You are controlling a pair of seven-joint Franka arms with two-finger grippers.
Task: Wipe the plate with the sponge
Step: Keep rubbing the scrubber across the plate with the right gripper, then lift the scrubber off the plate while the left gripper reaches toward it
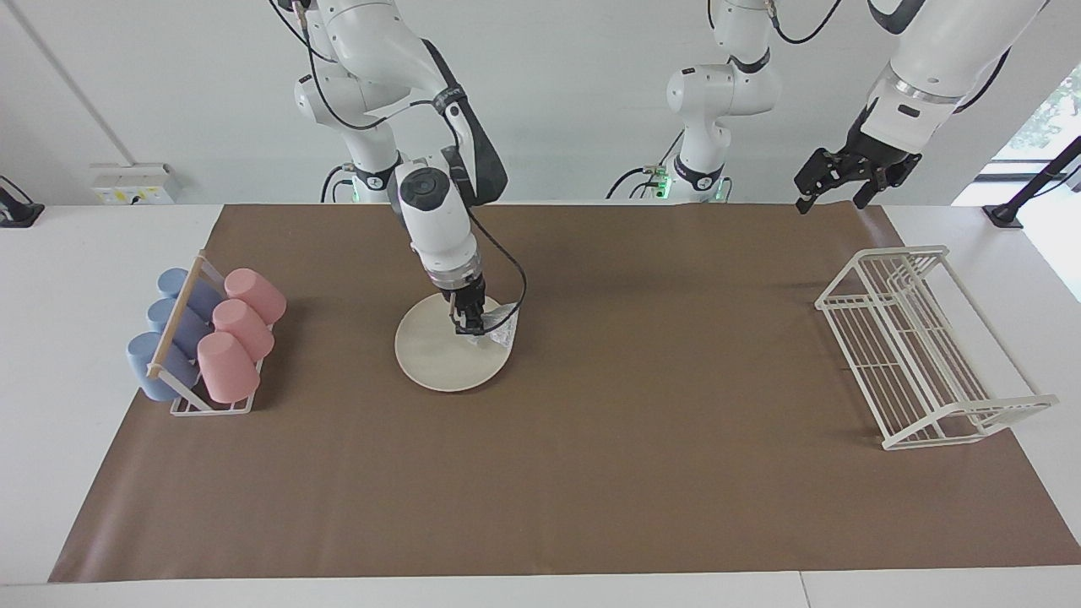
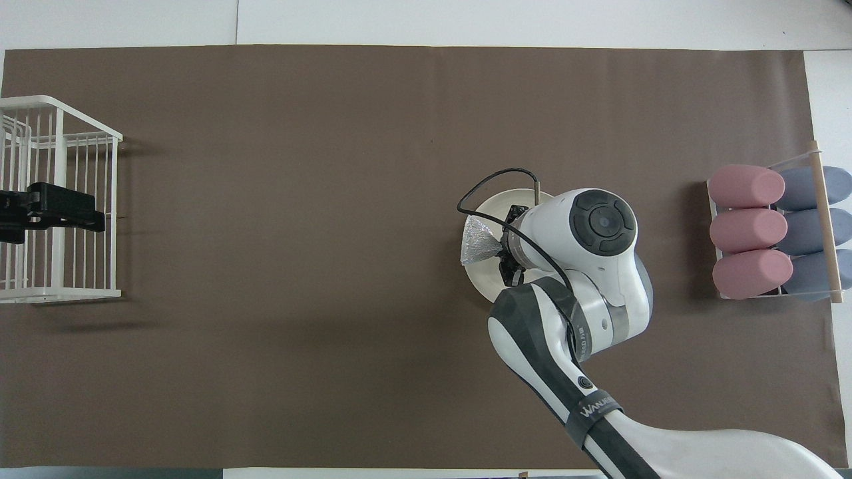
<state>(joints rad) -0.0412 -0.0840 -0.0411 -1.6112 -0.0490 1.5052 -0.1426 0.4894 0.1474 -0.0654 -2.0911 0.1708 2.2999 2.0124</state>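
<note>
Right gripper [image 1: 471, 328] clamped on sponge [image 1: 502, 328], holding it just above plate [image 1: 435, 359] directly beneath, at rim toward left arm's end, for wiping. Left gripper [image 1: 832, 181] fingers apart, waits over desk edge.

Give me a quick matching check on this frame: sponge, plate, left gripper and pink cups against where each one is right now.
Things:
1. sponge
2. plate
3. left gripper
4. pink cups

Places:
A. lying in the cup rack at the right arm's end of the table
B. open, waiting in the air near the white wire rack
C. pinched in the shut right gripper, at the plate's edge
D. flat on the brown mat, under the right gripper

Pairs: 1-C, 2-D, 3-B, 4-A
</note>
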